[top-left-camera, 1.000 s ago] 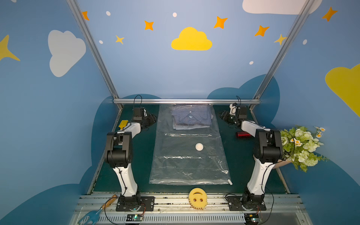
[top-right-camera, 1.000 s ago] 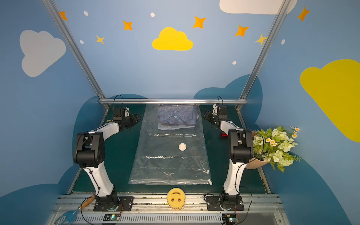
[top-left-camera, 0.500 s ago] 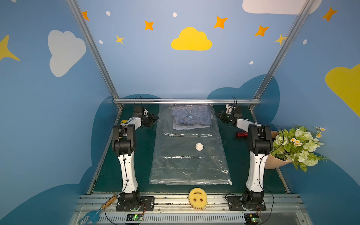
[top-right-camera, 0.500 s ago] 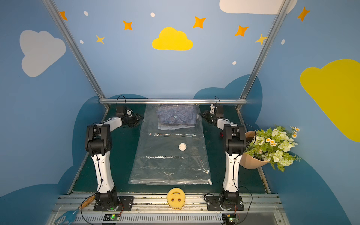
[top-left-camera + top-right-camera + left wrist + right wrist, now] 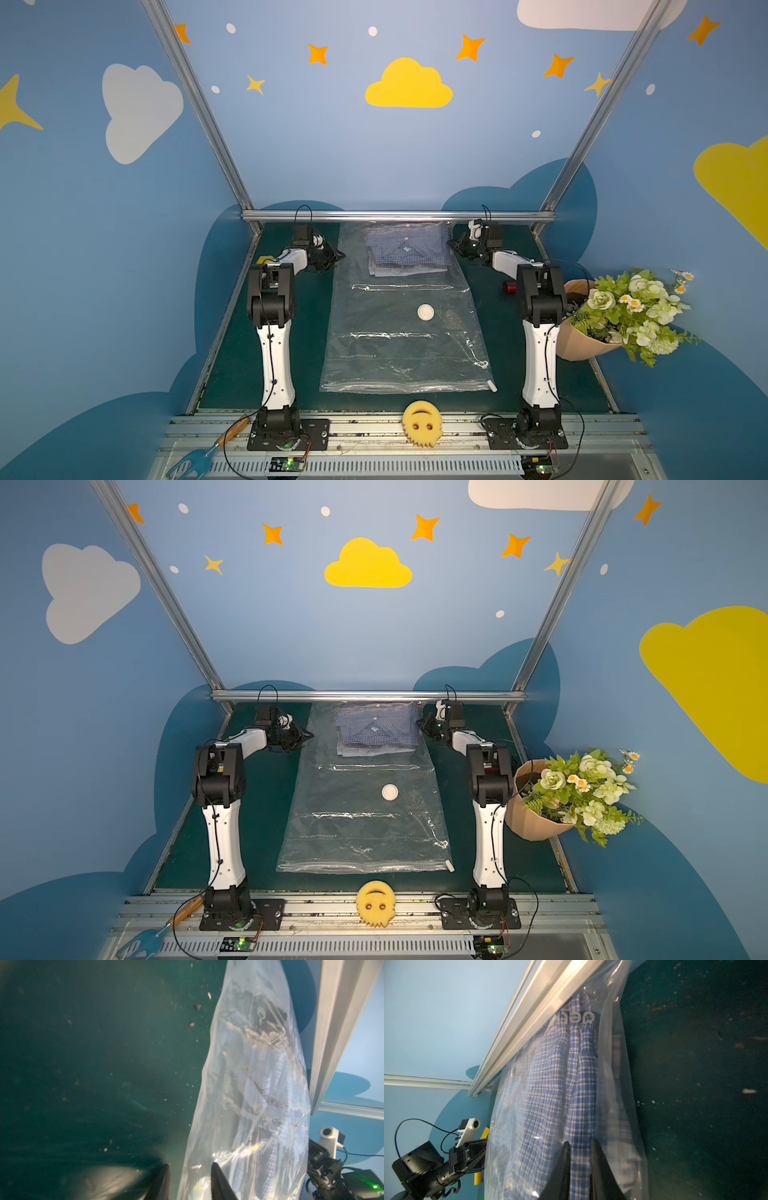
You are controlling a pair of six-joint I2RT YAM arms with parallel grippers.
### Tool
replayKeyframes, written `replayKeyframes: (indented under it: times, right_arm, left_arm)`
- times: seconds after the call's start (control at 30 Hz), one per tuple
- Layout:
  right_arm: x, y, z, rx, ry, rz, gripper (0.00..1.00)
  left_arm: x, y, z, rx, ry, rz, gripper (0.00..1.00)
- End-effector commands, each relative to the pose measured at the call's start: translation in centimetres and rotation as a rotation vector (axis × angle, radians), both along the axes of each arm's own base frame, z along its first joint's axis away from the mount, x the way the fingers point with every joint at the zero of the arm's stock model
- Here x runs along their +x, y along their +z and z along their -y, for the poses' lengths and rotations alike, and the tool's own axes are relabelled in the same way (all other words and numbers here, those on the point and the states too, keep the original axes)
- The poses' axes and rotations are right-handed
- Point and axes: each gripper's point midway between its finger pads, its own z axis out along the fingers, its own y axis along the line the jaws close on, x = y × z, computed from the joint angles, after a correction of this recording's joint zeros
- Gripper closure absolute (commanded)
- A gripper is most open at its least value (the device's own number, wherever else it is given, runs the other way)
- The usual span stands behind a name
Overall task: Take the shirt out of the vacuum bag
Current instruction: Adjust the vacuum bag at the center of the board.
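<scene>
The clear vacuum bag [image 5: 403, 332] [image 5: 365, 820] lies flat on the green table, with its round white valve [image 5: 425, 311] near the middle and a white slider clip [image 5: 492, 386] at the near right corner. A folded blue plaid shirt [image 5: 405, 249] [image 5: 550, 1088] sits inside at the far end. My left gripper [image 5: 338, 254] [image 5: 190, 1166] is at the bag's far left edge, jaws apart, with that edge and a strip of table between them. My right gripper [image 5: 451, 243] [image 5: 580, 1142] is at the far right edge, jaws close together on the plastic with plaid cloth filling the gap.
A metal rail [image 5: 399, 216] runs just behind the bag's far end. A pot of flowers [image 5: 623, 316] and a small red object [image 5: 509, 286] sit to the right. A yellow smiley sponge [image 5: 422, 422] and a blue brush [image 5: 195, 461] lie on the front rail.
Both arms have straightened up and both grippers have moved in to the bag's far edges. The jaws of both have narrowed, the right more than the left.
</scene>
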Motion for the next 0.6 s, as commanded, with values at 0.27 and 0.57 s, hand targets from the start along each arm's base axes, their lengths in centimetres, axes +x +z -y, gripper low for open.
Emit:
replayKeyframes:
  times: [0.27,0.57]
  right_arm:
    - [0.1,-1.0,-6.9,0.023,0.138,-0.031,0.84]
    - [1.2,2.0,-9.7,0.007,0.187,0.015,0.62]
  left_arm:
    - [-3.0,1.5,-5.3,-0.003,0.204,0.044,0.97]
    - [-6.1,4.5,-10.8,0.039,0.409,0.108,0.97]
